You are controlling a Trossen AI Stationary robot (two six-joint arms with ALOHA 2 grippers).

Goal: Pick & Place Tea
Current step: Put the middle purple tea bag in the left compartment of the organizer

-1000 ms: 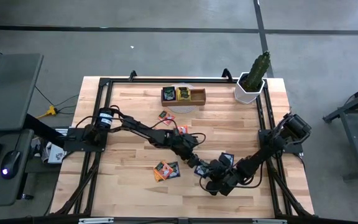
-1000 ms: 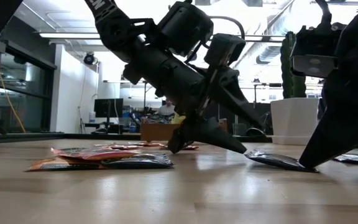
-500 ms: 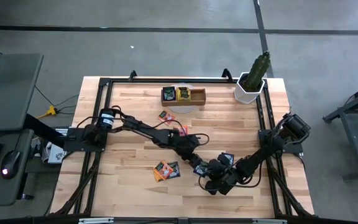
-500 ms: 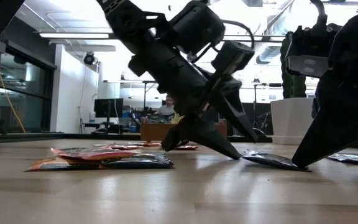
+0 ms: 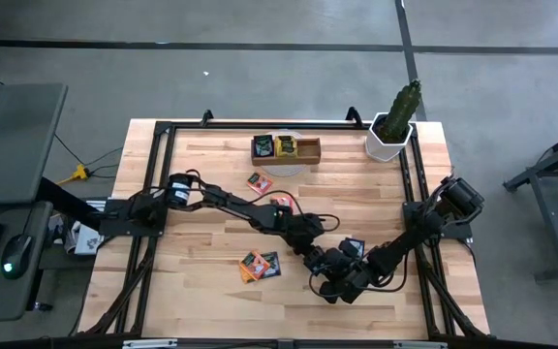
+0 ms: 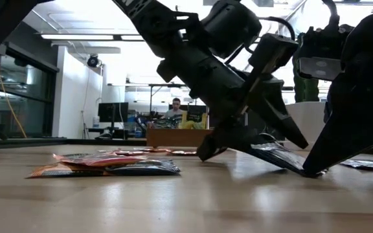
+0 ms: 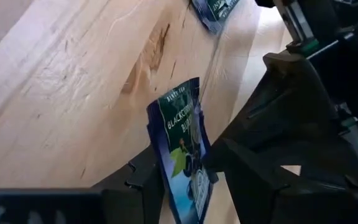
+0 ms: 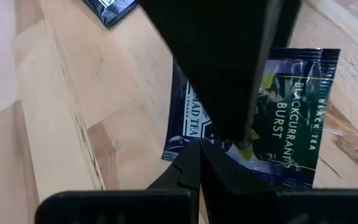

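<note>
- tea sachet (image 7: 182, 146), a small flat dark blue foil square with a green printed panel, is sitting edge-up between the left gripper's (image 7: 185, 180) two dark fingers, one corner lifting off the pale wooden table (image 5: 201, 291) near the middle of its front edge.
- left gripper is closing on that sachet by its lower edge; the low view is showing the foil (image 6: 274, 155) tilting up from the wood.
- right gripper (image 8: 197, 168), fingers pressed together, is pressing its tip down on the same sachet's face (image 8: 291, 124), apparently pinning it so the other arm can get under it.
- judging by looks, the sachet is behaving as very light, thin, bendable and slick, so a hold along one edge, not the face, seems the safest.
- print on it is reading "blackcurrant burst" and "black tea", with part of a brand name ending "mad tea" showing.
- more sachets, orange and dark (image 5: 260, 264), are lying towards the front left, and the brown three-compartment wooden tray (image 5: 285, 147) is waiting by the back edge.
</note>
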